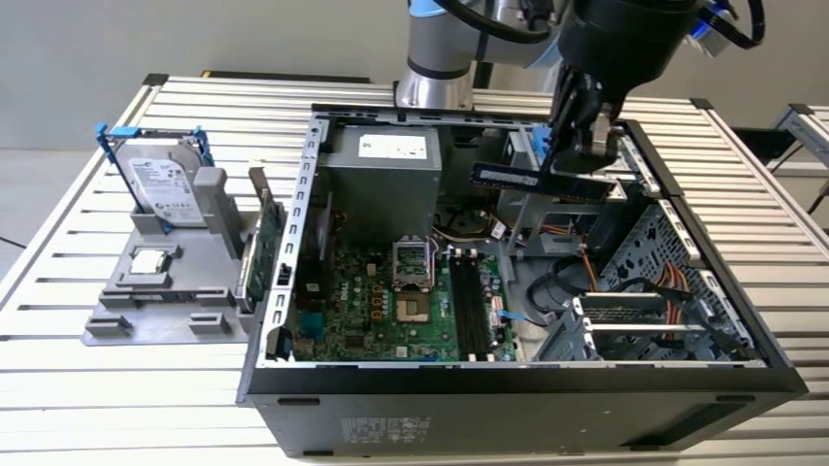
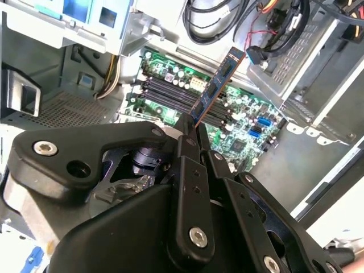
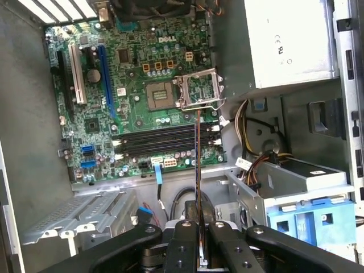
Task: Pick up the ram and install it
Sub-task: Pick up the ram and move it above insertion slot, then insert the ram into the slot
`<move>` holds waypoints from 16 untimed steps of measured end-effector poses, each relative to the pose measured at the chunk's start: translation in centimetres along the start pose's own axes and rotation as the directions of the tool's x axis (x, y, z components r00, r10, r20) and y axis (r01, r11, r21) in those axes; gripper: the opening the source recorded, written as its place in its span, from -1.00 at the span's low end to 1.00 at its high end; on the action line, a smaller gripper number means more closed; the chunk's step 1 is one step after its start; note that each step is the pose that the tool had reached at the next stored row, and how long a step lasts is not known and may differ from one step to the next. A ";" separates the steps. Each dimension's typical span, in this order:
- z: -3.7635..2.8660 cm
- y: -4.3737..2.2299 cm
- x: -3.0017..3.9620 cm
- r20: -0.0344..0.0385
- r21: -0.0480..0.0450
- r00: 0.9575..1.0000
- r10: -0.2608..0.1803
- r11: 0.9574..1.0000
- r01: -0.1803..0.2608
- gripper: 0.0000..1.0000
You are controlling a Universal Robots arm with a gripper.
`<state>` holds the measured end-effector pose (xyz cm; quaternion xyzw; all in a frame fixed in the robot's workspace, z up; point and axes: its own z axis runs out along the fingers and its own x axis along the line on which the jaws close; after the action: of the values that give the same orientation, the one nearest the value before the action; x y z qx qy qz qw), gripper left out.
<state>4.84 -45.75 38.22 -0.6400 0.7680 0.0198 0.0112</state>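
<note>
Gripper clamped near the middle of the ram stick, held above the open computer case. The stick hangs edge-on, probably to match the empty memory slots below.

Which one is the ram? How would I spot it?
Find the big open computer case on the slatted table. Over its far side, the black gripper hangs with its jaws shut on the ram. It's the thin dark stick held in the air, far narrower than the green card standing outside the case.
</note>
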 end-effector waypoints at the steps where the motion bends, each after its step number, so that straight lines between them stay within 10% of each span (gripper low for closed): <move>1: 0.00 0.00 0.00 0.000 0.000 1.000 0.009 1.000 -0.009 -1.00; 16: 0.00 0.00 0.00 0.003 0.006 0.990 0.138 0.990 -0.138 -1.00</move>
<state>4.83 -45.75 38.22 -0.5852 0.8105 0.0190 0.0126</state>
